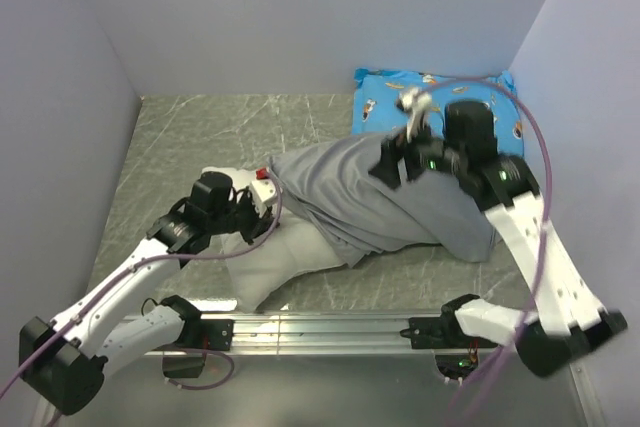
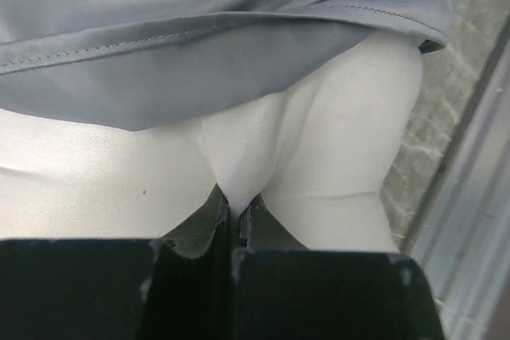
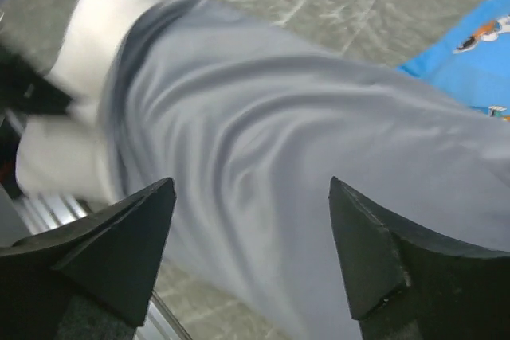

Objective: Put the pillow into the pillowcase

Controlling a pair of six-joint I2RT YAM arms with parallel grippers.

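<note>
The grey pillowcase (image 1: 380,197) lies wrinkled across the middle and covers most of the white pillow (image 1: 285,259), whose near-left end sticks out. My left gripper (image 1: 262,197) is at that end. In the left wrist view it (image 2: 235,209) is shut, pinching a fold of the pillow (image 2: 335,141) just below the pillowcase hem (image 2: 199,37). My right gripper (image 1: 388,167) hovers over the far part of the pillowcase. In the right wrist view it (image 3: 251,185) is open and empty above the pillowcase (image 3: 279,133), with the pillow (image 3: 88,37) showing at the far left.
A blue cartoon-printed pillow (image 1: 390,87) lies at the back right, partly under my right arm; it also shows in the right wrist view (image 3: 470,53). A metal rail (image 1: 320,327) runs along the near edge. Walls close in on the left, back and right.
</note>
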